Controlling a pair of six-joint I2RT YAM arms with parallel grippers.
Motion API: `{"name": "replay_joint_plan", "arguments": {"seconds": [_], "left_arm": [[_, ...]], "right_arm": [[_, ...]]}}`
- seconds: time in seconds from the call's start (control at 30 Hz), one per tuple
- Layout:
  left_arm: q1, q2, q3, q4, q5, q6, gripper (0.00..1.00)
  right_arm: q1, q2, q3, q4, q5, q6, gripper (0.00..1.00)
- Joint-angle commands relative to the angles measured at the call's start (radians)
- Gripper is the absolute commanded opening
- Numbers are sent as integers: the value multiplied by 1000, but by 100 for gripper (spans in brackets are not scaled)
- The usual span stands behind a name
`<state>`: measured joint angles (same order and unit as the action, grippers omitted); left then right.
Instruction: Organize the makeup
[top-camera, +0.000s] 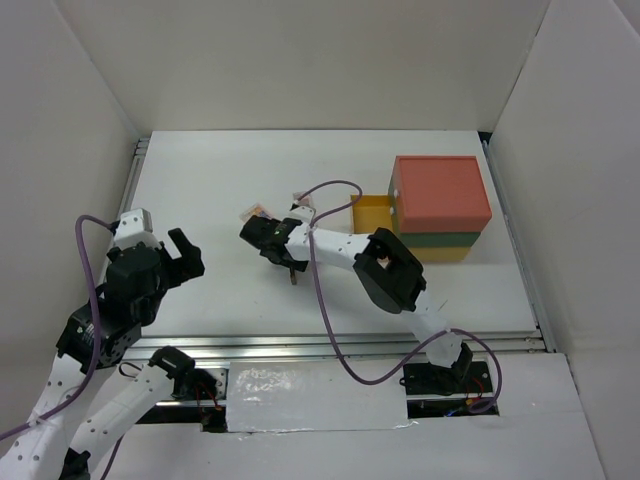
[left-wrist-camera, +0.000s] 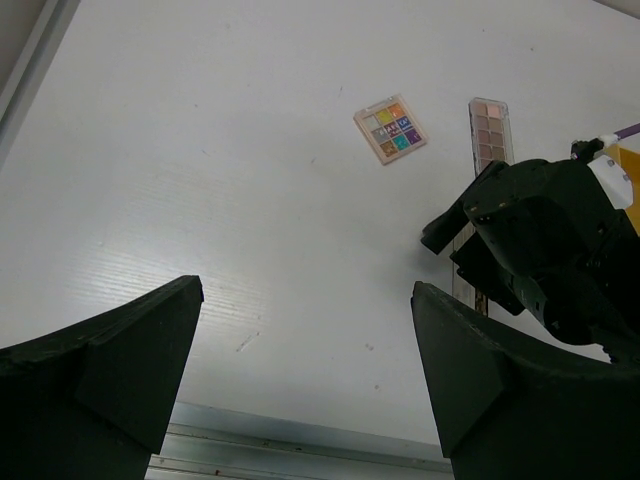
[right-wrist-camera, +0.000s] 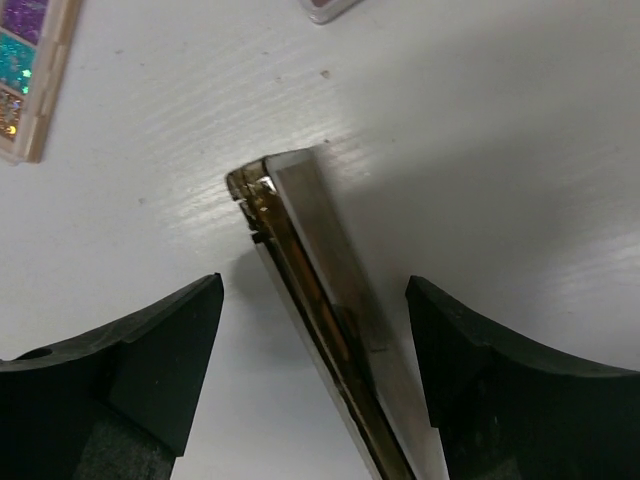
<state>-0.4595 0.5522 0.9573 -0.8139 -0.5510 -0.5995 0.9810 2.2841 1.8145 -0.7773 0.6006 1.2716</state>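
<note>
You are at the pick-up step. Your right end effector (right-wrist-camera: 312, 295) has its two fingers apart on either side of the long palette (right-wrist-camera: 325, 250), which lies between them on the counter (top-camera: 220, 170) near the middle of the top view, with nothing clamped yet. That palette is a slim, rigid strip with a glossy, gold-tinted edge. The wrist view shows it nearly edge-on, so its lid may be slightly ajar. The square palette (left-wrist-camera: 390, 129) lies flat just beyond it, with glittery pans in many colours. Your left end effector (left-wrist-camera: 307, 290) hangs at the left with its fingers apart and empty. Next, probably close squarely across the strip's narrow width, since the smooth hard plastic could slip or pivot. Then carry it to the box (top-camera: 440, 195), whose yellow drawer (top-camera: 372, 212) stands out.
</note>
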Motion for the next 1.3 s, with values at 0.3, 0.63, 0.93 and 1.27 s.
{"name": "replay_joint_plan", "arguments": {"seconds": [0.3,0.63,0.93,1.27], "left_arm": [[7,-9,-6,48,23,37,99],[5,-5,-9,53,33,40,99],[5,11,-11,59,45,46,99],[5,21,-15,64,57,52,99]], "right_arm": [[44,-130,-121,27,73,-116,73],[51,-192,-153,70,88,-253,0],[6,-311,-12,-72,113,-756,0],[-237,-462,-190,-25,197,-1054,1]]}}
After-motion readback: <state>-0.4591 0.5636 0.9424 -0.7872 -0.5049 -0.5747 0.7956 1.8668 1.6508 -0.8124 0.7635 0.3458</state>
